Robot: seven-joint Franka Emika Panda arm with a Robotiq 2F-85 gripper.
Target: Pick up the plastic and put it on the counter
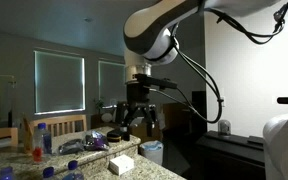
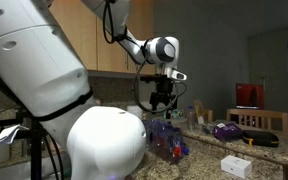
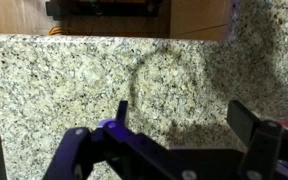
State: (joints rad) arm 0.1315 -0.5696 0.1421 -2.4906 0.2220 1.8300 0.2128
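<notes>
Home kitchen, speckled granite counter, wooden cabinets, blinded windows, dining chairs

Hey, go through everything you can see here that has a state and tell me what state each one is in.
gripper: open, nothing between its fingers, raised above the counter.
plastic: lying loose, away from the gripper, not held.
bottle: upright, blue cap on.
white block: lying flat on the counter.
metal cup: upright on the dark cabinet.
window blinds: down.
</notes>
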